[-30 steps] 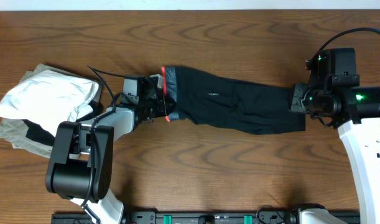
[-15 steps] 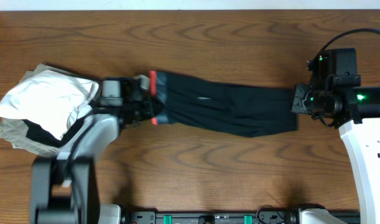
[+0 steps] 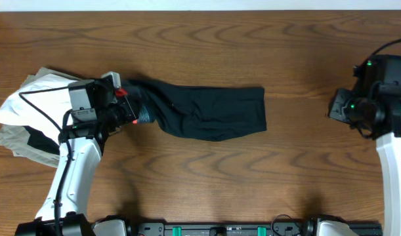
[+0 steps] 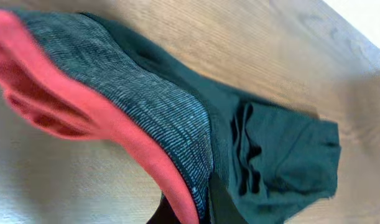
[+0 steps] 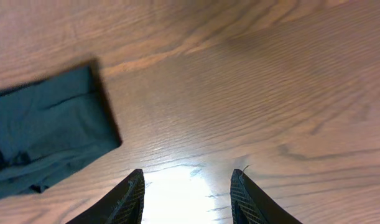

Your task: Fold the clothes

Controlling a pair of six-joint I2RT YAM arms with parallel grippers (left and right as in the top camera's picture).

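Grips the trousers [image 3: 207, 113] by the waistband [image 4: 146, 118] with the left claw [image 3: 126, 106]. Holds the right claw [image 5: 186, 177] parted, empty, over the counter [image 5: 252, 74].

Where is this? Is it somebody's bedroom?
Probably a robot workbench or lab, not a bedroom: a left gripper and right gripper on robot arms, over a wooden table with black trousers and a pile of other clothes.

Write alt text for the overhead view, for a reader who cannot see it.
The left gripper holds the waistband end of black trousers lying on a wooden table; the right gripper stands apart at the right, open and empty.
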